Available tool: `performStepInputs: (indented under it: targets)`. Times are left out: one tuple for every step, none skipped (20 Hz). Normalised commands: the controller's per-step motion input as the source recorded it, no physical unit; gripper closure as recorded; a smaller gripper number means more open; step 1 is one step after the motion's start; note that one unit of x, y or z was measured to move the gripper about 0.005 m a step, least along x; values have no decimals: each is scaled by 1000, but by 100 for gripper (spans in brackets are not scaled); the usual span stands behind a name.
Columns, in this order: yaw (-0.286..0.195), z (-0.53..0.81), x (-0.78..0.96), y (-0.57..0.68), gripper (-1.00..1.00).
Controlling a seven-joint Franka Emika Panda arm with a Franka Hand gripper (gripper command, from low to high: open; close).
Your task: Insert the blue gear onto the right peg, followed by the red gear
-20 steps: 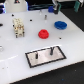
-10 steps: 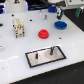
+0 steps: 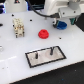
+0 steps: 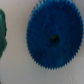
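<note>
The blue gear (image 3: pixel 60 25) lies flat on the white table at the exterior view's upper right. In the wrist view, the blue gear (image 4: pixel 54 38) fills most of the picture, its dark centre hole showing. My gripper (image 3: pixel 63 18) hangs just above it; its fingers are too blurred to tell open from shut. The red gear (image 3: pixel 44 34) sits on the table towards the exterior view's left of the blue one. The right peg (image 3: pixel 50 50) stands bare on the grey black-framed plate (image 3: pixel 56 56) near the front.
The left peg (image 3: pixel 36 54) stands on the same plate. A beige and white fixture (image 3: pixel 18 27) stands at the exterior view's left. A dark green shape (image 4: pixel 2 36) lies at the wrist picture's edge. The table's front edge (image 3: pixel 30 75) runs close below the plate.
The arm has come down over the blue gear. Both gears and the plate stay where they were.
</note>
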Motion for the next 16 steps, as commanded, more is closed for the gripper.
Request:
performStepInputs:
  targets:
    - [0,-116,-213,-96,-100]
    - [0,-91,-241,-68,-100]
    - [0,-97,-76,-9,-100]
    - [0,15,-7,27,-100]
    - [0,28,-331,-15,-100]
    - [0,0,-51,0,-100]
    - [0,0,-146,17,-100]
    - [0,0,-263,80,-100]
    - [0,0,-343,77,-100]
    - [0,0,-400,46,-100]
    - [0,-6,-420,26,-100]
    - [0,-23,-449,20,-100]
    - [0,-34,-457,0,-100]
    - [0,-43,-469,0,-100]
    - [0,-43,-434,0,-100]
    - [0,-49,-414,0,-100]
